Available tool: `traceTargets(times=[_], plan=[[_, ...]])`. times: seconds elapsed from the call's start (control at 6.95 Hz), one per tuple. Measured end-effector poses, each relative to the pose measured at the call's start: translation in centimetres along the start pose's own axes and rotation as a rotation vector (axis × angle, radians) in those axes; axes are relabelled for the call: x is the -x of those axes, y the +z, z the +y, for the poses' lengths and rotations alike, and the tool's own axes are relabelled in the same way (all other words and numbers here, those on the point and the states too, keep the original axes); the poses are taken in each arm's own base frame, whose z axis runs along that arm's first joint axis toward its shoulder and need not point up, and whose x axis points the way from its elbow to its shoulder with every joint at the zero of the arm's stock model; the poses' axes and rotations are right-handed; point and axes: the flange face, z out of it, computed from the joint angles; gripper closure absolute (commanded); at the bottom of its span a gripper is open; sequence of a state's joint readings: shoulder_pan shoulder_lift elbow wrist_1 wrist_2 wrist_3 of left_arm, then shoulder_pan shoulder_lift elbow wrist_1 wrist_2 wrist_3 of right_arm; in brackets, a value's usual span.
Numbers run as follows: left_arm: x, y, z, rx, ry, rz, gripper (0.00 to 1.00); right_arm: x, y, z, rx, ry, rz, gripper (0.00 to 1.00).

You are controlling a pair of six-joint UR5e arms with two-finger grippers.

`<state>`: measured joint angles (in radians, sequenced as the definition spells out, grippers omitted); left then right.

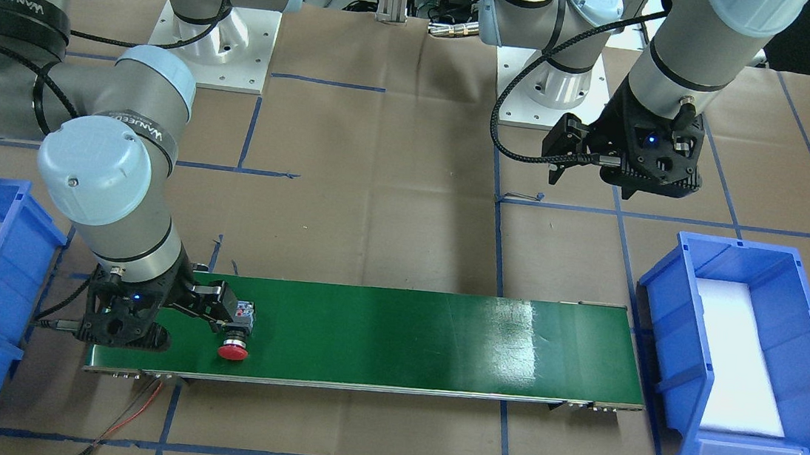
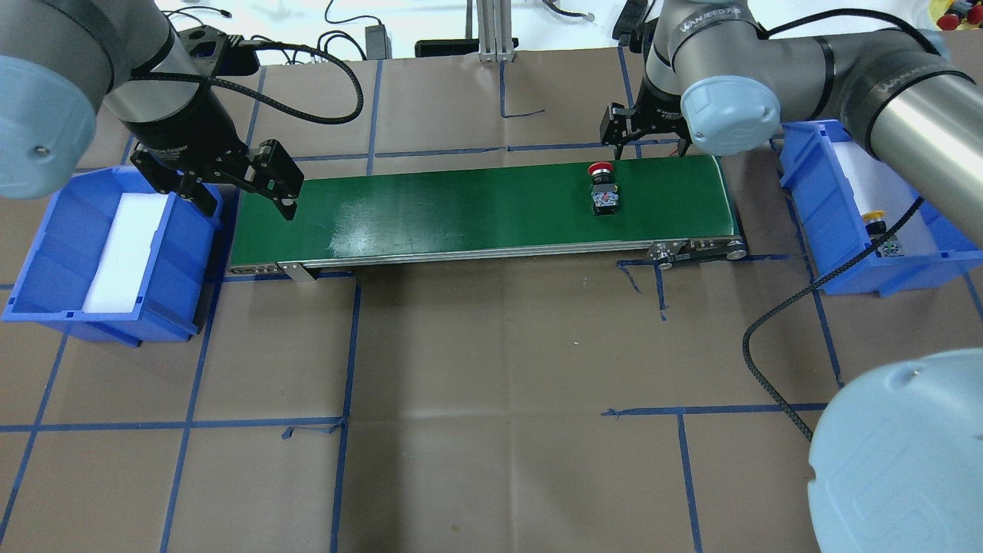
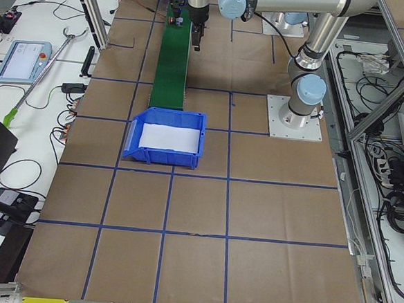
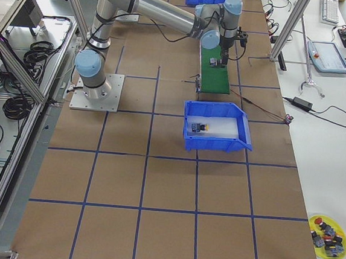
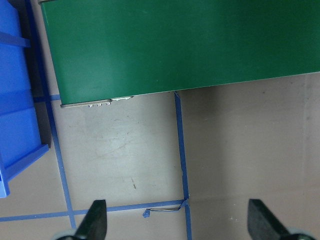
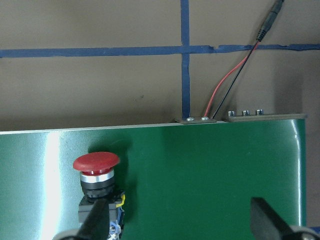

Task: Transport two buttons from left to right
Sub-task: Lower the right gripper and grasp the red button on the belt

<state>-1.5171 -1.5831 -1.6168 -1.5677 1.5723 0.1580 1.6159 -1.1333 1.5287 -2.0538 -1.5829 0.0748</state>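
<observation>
At the right end of the green belt (image 2: pixel 461 207), the red button (image 2: pixel 603 188) lies on its side, its cap turned toward the edge away from the robot. The right end effector (image 6: pixel 180 222) hangs over it with its fingers spread wide and nothing between them. The yellow button (image 2: pixel 875 223) already lies in the right bin (image 2: pixel 814 223), while the left bin (image 2: pixel 46 253) holds only its white pad. This looks like the pick-up of the second and last button. In the wrist view the button's block sits against one finger (image 6: pixel 97 222) rather than centred in the gap. The next move likely calls for a small sideways shift, then a descent and a close on the neck or block, before the lift across to the bin. The right arm reaches forward with its elbow folded and its wrist pointing straight down. The left arm stands with its wrist down beside the belt's other end, and the left end effector (image 5: pixel 177 222) is fully open and empty above the counter (image 2: pixel 499 384).
</observation>
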Motion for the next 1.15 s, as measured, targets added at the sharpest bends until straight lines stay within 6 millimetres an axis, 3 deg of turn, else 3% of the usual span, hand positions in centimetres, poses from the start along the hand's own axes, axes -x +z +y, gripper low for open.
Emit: traceTargets(times=[0.58,0.72,0.86,1.01,1.15], plan=[[0.0,0.0,0.0,0.000,0.000,0.000,0.00,0.3,3.6,1.0,0.068,0.037,-0.013,0.00],[0.0,0.0,0.0,0.000,0.000,0.000,0.00,0.3,4.6,1.3,0.086,0.038,-0.012,0.07],[0.0,0.0,0.0,0.000,-0.001,0.000,0.00,0.3,5.3,1.3,0.098,0.041,-0.010,0.42],[0.0,0.0,0.0,-0.001,-0.001,0.000,0.00,0.3,5.8,1.3,0.105,0.040,-0.008,0.87],[0.1,0.0,0.0,-0.001,-0.001,0.000,0.00,0.2,5.8,1.3,0.106,0.034,-0.002,0.94]])
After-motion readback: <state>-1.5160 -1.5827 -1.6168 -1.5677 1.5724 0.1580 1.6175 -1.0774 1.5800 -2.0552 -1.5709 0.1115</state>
